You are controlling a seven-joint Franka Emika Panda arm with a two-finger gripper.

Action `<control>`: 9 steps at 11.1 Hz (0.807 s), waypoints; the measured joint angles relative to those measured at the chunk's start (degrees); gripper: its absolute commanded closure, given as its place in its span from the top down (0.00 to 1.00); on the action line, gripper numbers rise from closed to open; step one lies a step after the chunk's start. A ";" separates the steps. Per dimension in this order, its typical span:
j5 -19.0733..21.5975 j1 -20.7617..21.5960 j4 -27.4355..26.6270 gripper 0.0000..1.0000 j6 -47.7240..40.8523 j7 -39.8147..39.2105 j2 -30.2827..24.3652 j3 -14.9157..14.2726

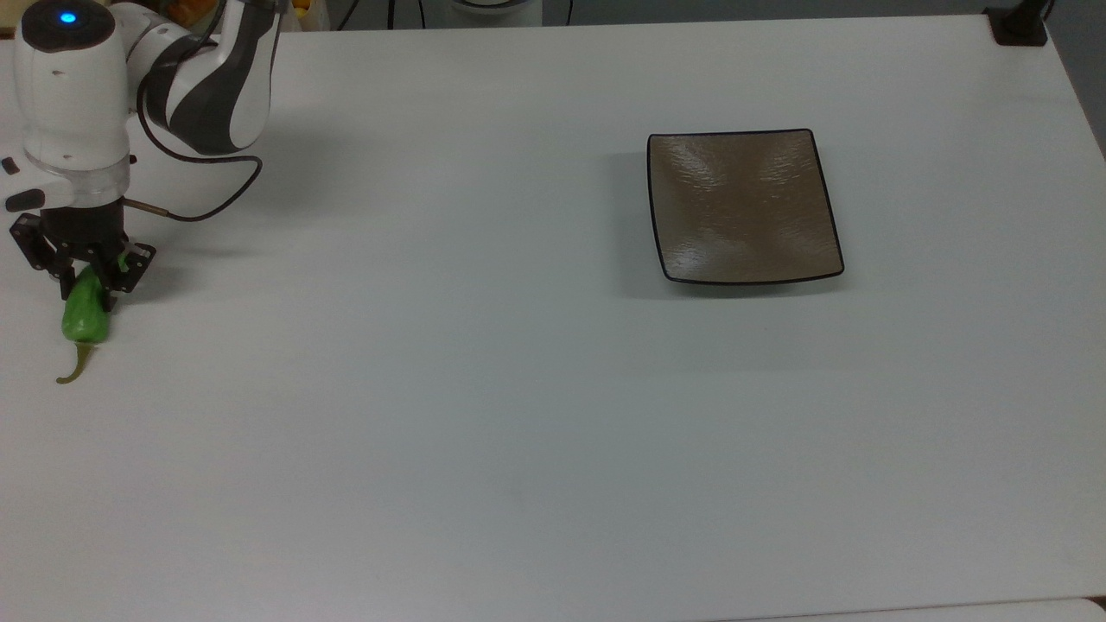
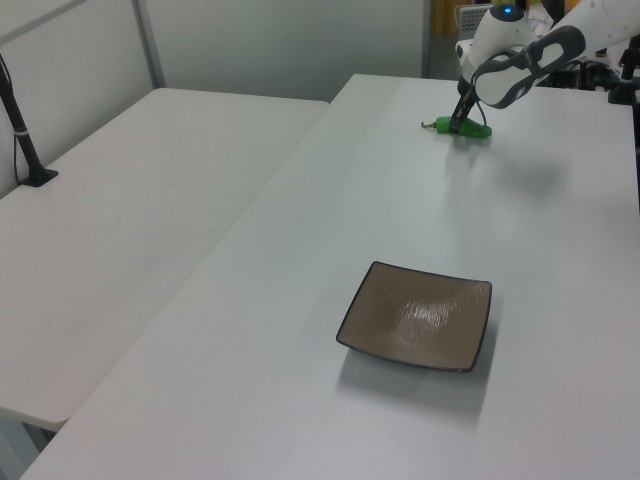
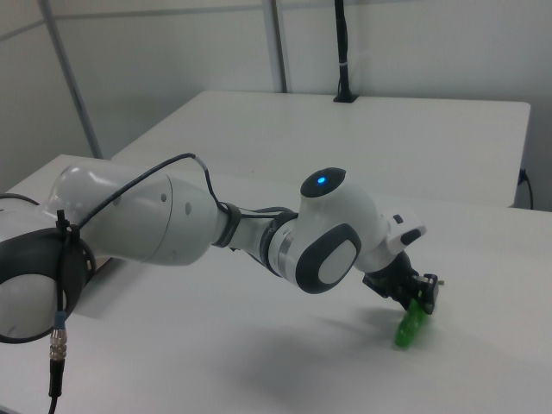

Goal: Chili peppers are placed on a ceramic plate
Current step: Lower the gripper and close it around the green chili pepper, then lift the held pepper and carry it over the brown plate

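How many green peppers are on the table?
1. A single green chili pepper lies at the top view's far left, under the gripper, far from the empty ceramic plate.

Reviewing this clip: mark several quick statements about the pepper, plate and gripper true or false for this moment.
1. The chili pepper lies on the ceramic plate. False: it is on the white table, far from the plate.
2. The plate is empty. True.
3. The gripper is at the pepper. True.
4. The plate is round. False: it is square.
5. In the top view, the pepper is at the right edge. False: it is at the top view's left.
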 measured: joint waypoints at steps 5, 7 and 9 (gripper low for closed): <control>2.58 0.28 1.39 0.22 -2.07 0.04 -0.95 0.85; 4.78 0.77 2.59 0.23 -8.55 0.04 -2.71 1.74; 8.46 1.34 3.21 0.23 -14.43 0.04 -4.70 2.68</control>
